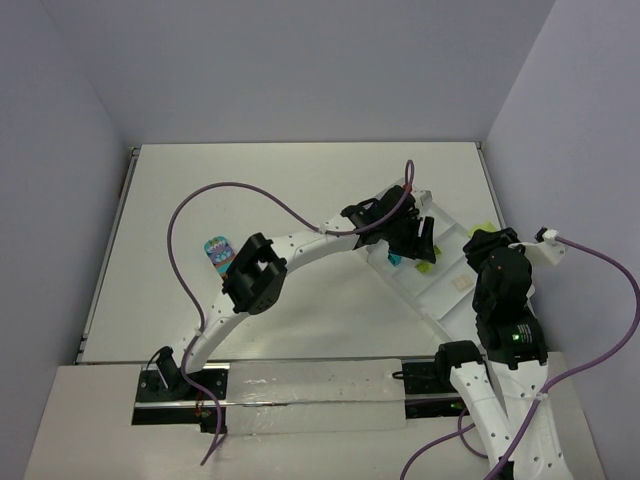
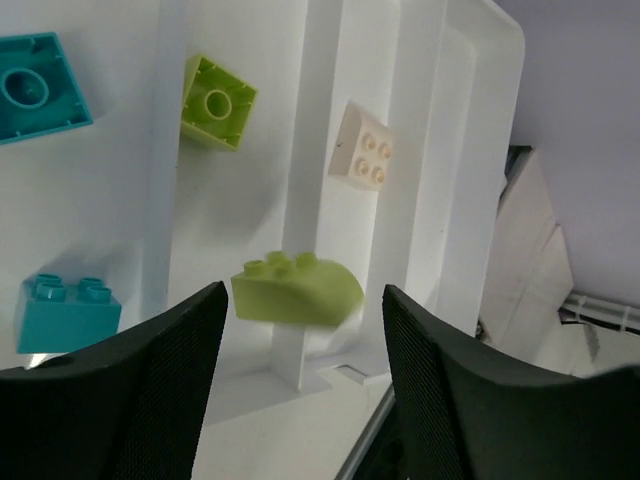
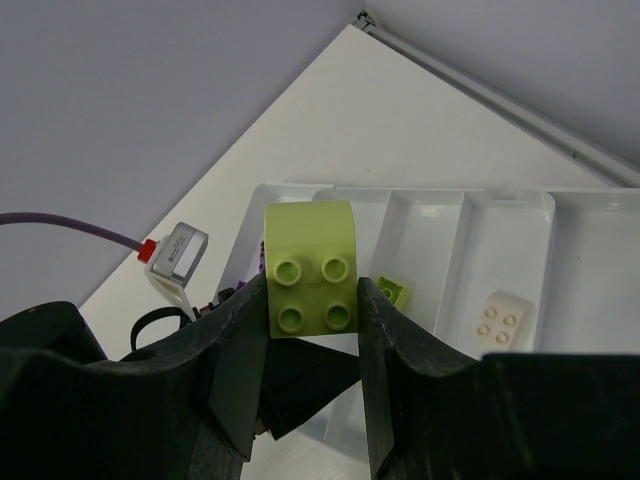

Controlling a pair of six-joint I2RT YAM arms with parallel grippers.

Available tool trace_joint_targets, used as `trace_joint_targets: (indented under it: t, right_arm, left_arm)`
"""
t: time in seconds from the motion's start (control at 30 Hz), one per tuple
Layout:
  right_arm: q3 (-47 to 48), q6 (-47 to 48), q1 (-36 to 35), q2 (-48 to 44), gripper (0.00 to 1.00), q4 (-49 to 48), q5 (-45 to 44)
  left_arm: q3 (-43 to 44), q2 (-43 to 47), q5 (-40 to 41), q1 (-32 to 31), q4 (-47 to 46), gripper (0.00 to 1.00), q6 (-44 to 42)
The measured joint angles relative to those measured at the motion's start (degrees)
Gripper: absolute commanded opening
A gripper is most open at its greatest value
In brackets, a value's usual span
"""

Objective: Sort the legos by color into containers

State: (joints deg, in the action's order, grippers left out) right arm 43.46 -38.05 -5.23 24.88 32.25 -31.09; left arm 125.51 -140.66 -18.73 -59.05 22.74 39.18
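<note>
My right gripper (image 3: 312,312) is shut on a lime green curved brick (image 3: 310,255) and holds it above the white tray (image 3: 590,250). My left gripper (image 2: 302,335) is open over the tray (image 2: 470,150). A second lime curved brick (image 2: 297,290), slightly blurred, lies just beyond its fingers over the divider between the lime and cream compartments. I cannot tell whether it rests there. Two teal bricks (image 2: 40,95), a small lime brick (image 2: 218,102) and a cream brick (image 2: 362,145) lie in separate compartments. From above, both grippers, left (image 1: 418,245) and right (image 1: 488,238), are at the tray (image 1: 450,300).
A multicoloured clump of bricks (image 1: 217,252) lies on the table at the left, beside the left arm's elbow. The tray runs diagonally along the table's right side. Purple cables loop above both arms. The table's right edge is close behind the tray.
</note>
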Motion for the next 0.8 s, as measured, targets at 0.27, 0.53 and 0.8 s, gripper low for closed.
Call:
trace_joint_targets:
  t: [0.27, 0.53, 0.8]
  right_arm:
    - [0.0, 0.2, 0.0, 0.1, 0.04, 0.0, 0.2]
    - [0.0, 2.4, 0.0, 2.9, 0.05, -0.3, 5.1]
    - [-1.0, 4.8, 0.0, 11.9, 0.00, -5.5, 24.4]
  left_arm:
    - [0.0, 0.0, 1.0, -0.6, 1.0, 0.84, -0.9]
    - [-19.2, 15.6, 10.8, 0.1, 6.3, 0.88, -6.2]
    - [-49.6, 48.0, 5.3, 17.9, -1.1, 0.88, -7.8]
